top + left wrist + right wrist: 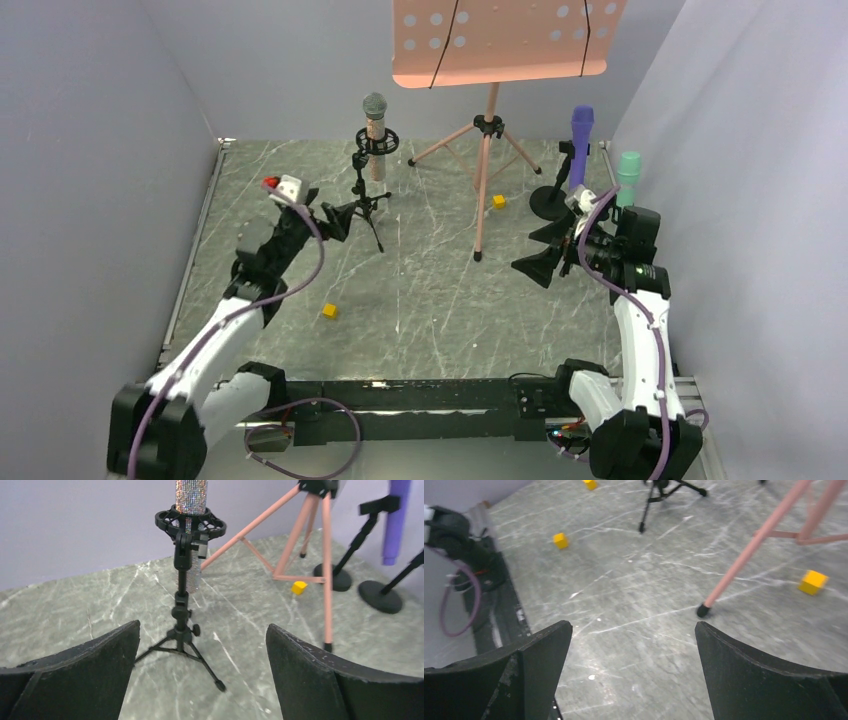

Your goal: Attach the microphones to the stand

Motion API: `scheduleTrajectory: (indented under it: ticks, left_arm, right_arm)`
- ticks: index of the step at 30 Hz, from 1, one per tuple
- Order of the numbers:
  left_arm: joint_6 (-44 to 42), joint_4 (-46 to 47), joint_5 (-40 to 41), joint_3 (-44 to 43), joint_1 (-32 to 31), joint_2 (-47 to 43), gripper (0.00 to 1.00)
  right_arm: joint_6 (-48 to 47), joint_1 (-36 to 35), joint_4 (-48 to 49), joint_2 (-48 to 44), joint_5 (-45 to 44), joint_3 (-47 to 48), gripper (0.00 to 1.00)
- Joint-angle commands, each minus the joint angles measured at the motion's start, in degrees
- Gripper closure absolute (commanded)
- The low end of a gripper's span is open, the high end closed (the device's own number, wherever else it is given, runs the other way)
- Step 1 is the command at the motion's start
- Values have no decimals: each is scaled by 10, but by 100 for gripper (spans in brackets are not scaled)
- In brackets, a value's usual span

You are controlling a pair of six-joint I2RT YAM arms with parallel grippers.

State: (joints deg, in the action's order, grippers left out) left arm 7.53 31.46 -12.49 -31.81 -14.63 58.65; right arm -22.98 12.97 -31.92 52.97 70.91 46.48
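Left gripper (330, 208): open wide, nothing between the fingers; hovers high over the table, just left of the tripod stand and facing it.
Right gripper (525, 252): open wide too, empty; hangs over the right part of the table, near the foot of the music stand's front leg.
Glittery microphone (375, 128): upright, silver mesh head on top; seated through the black ring mount (190, 522) of the tripod stand, with the body poking out below the ring.
Tripod stand (181, 625): small and black, 3 legs spread on the table, left of the music stand.
Purple microphone (581, 140): upright at the back right, at the clip of a black round-base stand (549, 199).
Mint-green microphone (628, 172): upright by the right wall, just right of the purple one; lower part hidden behind the right arm, so cannot tell what carries it.
Second round base (382, 597): seen from the left wrist, just beside the first, its rod rising out of view.
Music stand (500, 40): salmon-pink, perforated desk on top, 3 thin legs at the back centre.
Near yellow cube (329, 311): alone on the table, in front of the left arm.
Far yellow cube (498, 201): between the music stand's legs.
Third yellow cube (590, 484): at the top edge of the right wrist view, left of the tripod's feet.
Table (430, 300): grey, marble-veined.
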Motion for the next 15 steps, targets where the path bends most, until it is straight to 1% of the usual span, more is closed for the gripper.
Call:
scheduleTrajectory:
  ticks: [1,3,5,8,10,12,15]
  left_arm:
    - [104,-257,6,-41,13,-139,1]
    - [112,-361,-25,-74,26,-188,1]
    - [115,-434,-46,-99,31,-230,1]
    - [118,-501,-58,-120,31,-281,1]
    - [113,-542,-59,-146,31,-301,1]
    - [106,-583,-50,-169,31,-316,1]
    - [110,-621,-44,-191,31,-337,1]
  right_arm:
    - [39,16,10,-59,-106,54,0]
    - [73,18,2,-79,-191,87,0]
    - [96,22,-21,-89,-276,131,0]
    - [169,24,-50,-89,-400,202,0]
    - [234,25,-54,-93,-487,237,0]
    - [284,24,-67,-92,-543,266,0]
    - [307,24,-88,-84,-582,301,0]
